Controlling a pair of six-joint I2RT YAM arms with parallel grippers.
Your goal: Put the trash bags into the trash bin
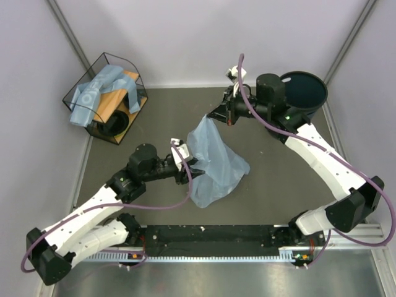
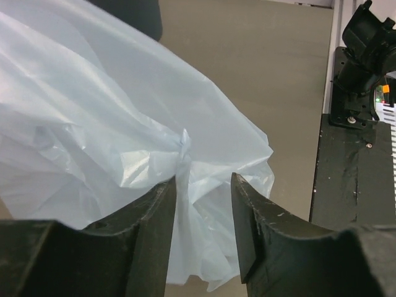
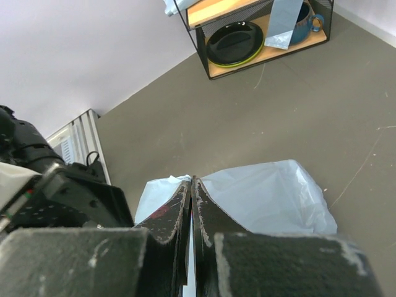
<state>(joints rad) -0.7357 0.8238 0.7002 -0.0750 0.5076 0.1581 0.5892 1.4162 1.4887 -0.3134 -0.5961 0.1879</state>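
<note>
Light-blue film trash bag (image 1: 218, 162) hangs above the table (image 1: 278, 185), long axis running from its peak, pinched in the clenched right gripper (image 1: 213, 116), to a pleat between the parted jaws of the left gripper (image 2: 204, 180); the trash bin (image 1: 303, 93) stands far right, nearer the right arm.

A black wire basket (image 1: 110, 102) with a wooden floor stands well apart from the left claw (image 1: 193, 166), off to its left and farther back, in a corner of the grey-brown table (image 1: 278, 185). From the right claw (image 3: 192, 184) it sits well ahead of the tips. Inside are a black plate (image 3: 235, 42) with a green rim and, to the plate's right, a blue mug (image 3: 307, 18).
</note>
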